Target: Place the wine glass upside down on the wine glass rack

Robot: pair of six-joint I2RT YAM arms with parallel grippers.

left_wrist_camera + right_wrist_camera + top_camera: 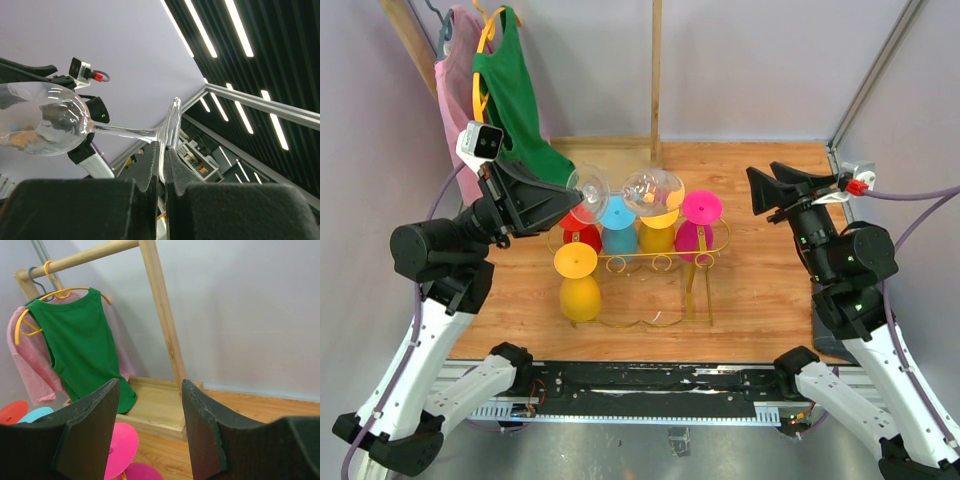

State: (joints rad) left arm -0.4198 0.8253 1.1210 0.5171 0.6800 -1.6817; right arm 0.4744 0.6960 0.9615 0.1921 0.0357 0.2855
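Left gripper (161, 165) pinches the glass (638, 190) by its foot, above the rack (650, 262); right gripper (150, 425), at 3 o'clock, spread.

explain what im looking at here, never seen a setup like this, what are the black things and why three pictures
The black and white things are two robot arms bolted at the near edge of a wooden table. One picture looks down from above; the other two come from cameras on each wrist. The left gripper pinches the foot of a clear wine glass, holding it on its side over the gold wire wine glass rack. The right gripper is open and holds nothing. Coloured plastic glasses hang upside down in the rack: red, blue, yellow and pink; another yellow glass is at the front. Behind, a green top and a pink one hang from a wooden rail.
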